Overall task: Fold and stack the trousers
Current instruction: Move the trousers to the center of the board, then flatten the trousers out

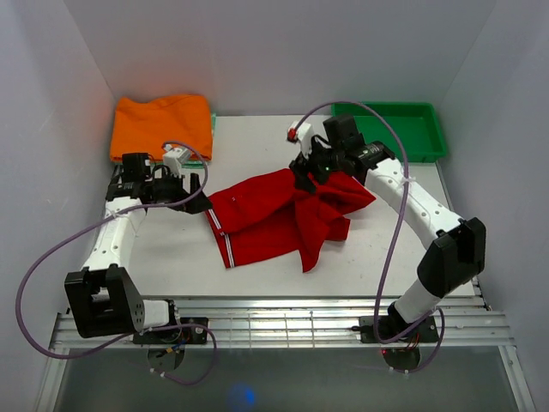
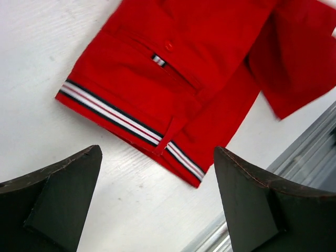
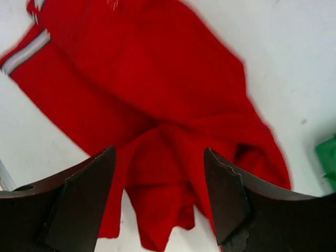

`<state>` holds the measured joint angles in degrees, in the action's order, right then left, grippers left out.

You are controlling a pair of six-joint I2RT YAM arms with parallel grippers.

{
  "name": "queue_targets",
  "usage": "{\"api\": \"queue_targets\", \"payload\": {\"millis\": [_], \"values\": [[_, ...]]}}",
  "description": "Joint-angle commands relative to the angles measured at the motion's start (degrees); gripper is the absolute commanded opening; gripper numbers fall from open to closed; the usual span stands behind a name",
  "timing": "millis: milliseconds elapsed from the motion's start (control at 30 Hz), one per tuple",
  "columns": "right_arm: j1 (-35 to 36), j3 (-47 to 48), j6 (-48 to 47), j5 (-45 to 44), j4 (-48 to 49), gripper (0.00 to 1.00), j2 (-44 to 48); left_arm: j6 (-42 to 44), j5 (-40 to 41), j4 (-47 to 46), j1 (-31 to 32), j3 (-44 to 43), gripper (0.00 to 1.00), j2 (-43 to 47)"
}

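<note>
Grippers: the right gripper [image 1: 304,178] stands with jaws well apart and nothing clamped, directly over the bunched end of the trousers [image 1: 266,219]; contact with the cloth cannot be confirmed. The left gripper [image 1: 196,204] is spread to its widest and empty, just short of the garment's other end. The trousers lie crumpled between the two. The left wrist view shows the striped waistband [image 2: 121,115] and buttoned pocket [image 2: 163,58] ahead of the jaws. Only the top view shows an orange garment [image 1: 161,124] beyond the left gripper. The right wrist view shows loose folds beneath its jaws.
</note>
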<state>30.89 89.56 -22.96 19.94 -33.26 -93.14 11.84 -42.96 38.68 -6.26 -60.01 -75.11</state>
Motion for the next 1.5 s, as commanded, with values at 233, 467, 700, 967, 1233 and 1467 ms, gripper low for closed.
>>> {"api": "queue_targets", "payload": {"millis": [233, 467, 700, 967, 1233, 1467], "values": [[-0.66, -18.26, 4.06, 0.79, -12.80, 0.91, 3.41, 33.52, 9.73, -3.86, 15.57, 10.07, 0.98, 1.82], [-3.73, -21.35, 9.60, 3.95, -10.25, 0.83, -1.07, 29.13, 23.43, -24.67, 23.57, 18.34, 0.96, -3.45], [-11.72, -20.57, 5.06, 6.86, -12.70, 0.08, 3.22, 28.24, 30.31, -25.42, 23.75, 16.77, 0.41, -5.76], [-27.18, -18.28, -11.82, 3.53, -24.56, 0.08, 13.94, 27.36, 19.86, -1.63, 16.21, 6.15, 0.00, 7.42], [-42.74, -18.12, -27.13, -2.80, -27.92, 0.08, 17.57, 21.93, 15.70, 1.68, 1.17, -8.61, 0.00, 6.57], [-50.48, -17.83, -33.28, -6.13, -25.64, 0.08, 9.30, 11.11, 23.35, -7.64, 0.02, -20.54, 0.00, -17.90]]}}
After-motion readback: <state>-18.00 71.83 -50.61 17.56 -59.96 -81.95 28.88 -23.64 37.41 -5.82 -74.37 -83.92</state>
